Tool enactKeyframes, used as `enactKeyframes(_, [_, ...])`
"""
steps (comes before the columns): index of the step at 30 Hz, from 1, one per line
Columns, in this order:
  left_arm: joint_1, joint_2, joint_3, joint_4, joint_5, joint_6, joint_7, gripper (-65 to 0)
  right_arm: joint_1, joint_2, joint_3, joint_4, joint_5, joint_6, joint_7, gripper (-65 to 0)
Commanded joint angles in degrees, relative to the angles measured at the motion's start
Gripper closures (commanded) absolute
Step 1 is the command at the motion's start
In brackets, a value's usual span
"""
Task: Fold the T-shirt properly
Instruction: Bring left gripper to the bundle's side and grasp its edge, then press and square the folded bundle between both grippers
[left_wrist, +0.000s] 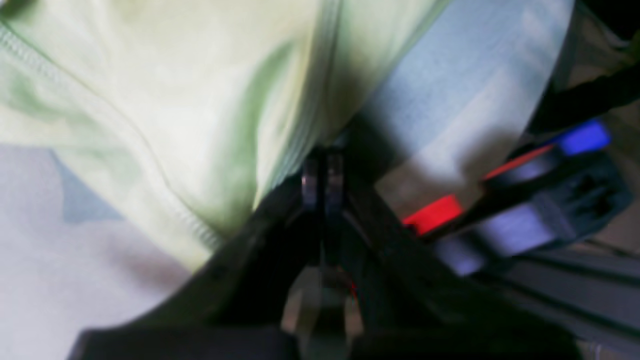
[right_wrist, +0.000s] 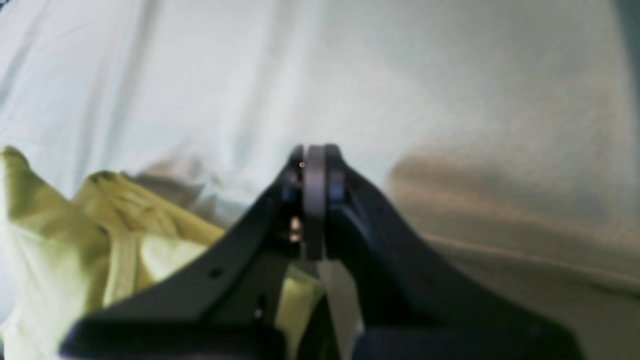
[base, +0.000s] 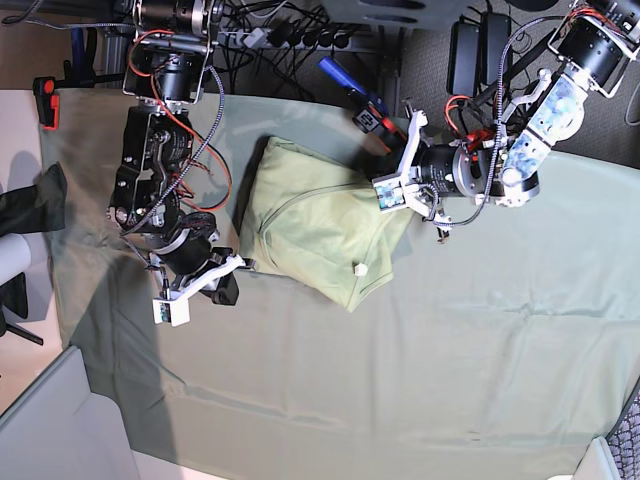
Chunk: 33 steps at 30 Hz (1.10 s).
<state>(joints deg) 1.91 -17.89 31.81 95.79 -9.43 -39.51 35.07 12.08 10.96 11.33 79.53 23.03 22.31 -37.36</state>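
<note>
Both pairs of jaws are pressing together. Going left to right across the base view, the right gripper (base: 232, 275) is held well above the grey-green table cloth (base: 450, 380), just beside the left edge of the T-shirt (base: 320, 225). In its wrist view the right gripper's dark fingers (right_wrist: 332, 175) are meeting flat with no cloth showing between the tips; a bunched yellow-green fold of the shirt is lying to the left of and behind them, with bare table cloth ahead.

Next along, the pale T-shirt is lying as a rumpled, partly doubled-over heap on the table cloth, between the two sets of jaws, with its small white tag (base: 358, 269) showing near its lower right edge.

Further right, the left gripper (base: 392, 195) is at the shirt's upper right edge. Its wrist view is blurred, but the left gripper (left_wrist: 322, 165) is closing right where a hemmed edge of the yellow-green fabric runs down into the tips, so it is pinching the shirt.
</note>
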Motion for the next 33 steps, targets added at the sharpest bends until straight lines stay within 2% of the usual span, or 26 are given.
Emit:
enactKeyframes(1, [-1.64,-0.39,-0.35,0.55,0.15,-0.49,-1.03,0.0,1.22,0.63,0.11,0.96,1.18,1.75,1.07,0.0])
enactKeyframes(7, [-6.14,-1.16,-0.35,-7.19,0.55,-0.49,-1.49,0.0,-0.15,0.79,0.15,1.03,1.49,1.75,0.96,0.0])
enactKeyframes(10, [-8.96,-1.16,-0.35,-12.44,0.55,-0.49,-3.41,0.0,-1.29,0.85,0.24,1.07,1.68,1.75,0.9,0.0])
enactKeyframes(13, [-11.93,-1.14,-0.35,-16.28,0.5,-0.48,-4.04,0.0,-2.62,1.05,0.28,1.14,3.56,1.77,0.61,0.0])
enactKeyframes(20, [-16.09,-1.16,-0.35,-18.95,0.28,-0.13,-4.39,0.0,-6.29,1.09,0.28,1.38,5.81,1.79,0.39,0.0])
enactKeyframes(24, [-18.53,-0.87,-0.35,-20.81,-0.26,0.09,-6.8,0.0,-8.22,1.07,0.28,1.7,9.64,1.97,-0.92,0.0])
enactKeyframes(28, [-20.41,0.33,-0.33,-23.98,-0.59,0.09,-6.86,0.0,-10.25,0.92,0.28,2.47,13.66,3.63,-2.16,0.0])
enactKeyframes(33, [-23.19,1.62,-0.33,-28.59,-0.61,0.11,-9.09,0.0,-11.91,-0.13,0.28,3.58,15.39,3.67,-2.69,0.0])
